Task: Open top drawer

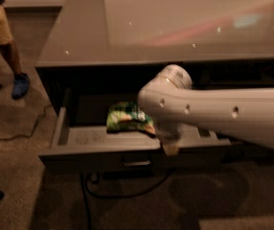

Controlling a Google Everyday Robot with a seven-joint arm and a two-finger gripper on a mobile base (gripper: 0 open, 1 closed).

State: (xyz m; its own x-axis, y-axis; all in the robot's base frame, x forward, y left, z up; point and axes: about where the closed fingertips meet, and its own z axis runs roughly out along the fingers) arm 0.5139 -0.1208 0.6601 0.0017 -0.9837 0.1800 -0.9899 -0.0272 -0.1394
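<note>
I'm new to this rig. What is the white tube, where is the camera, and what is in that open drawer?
The white tube is the robot's single arm, reaching in from the right. Its gripper, the beige tip pointing down, hangs at the front edge of the top drawer, which is pulled out. One camera looks down at the counter; its mount is not recorded. A green snack bag lies inside the drawer. A person's legs show at the upper left.
</note>
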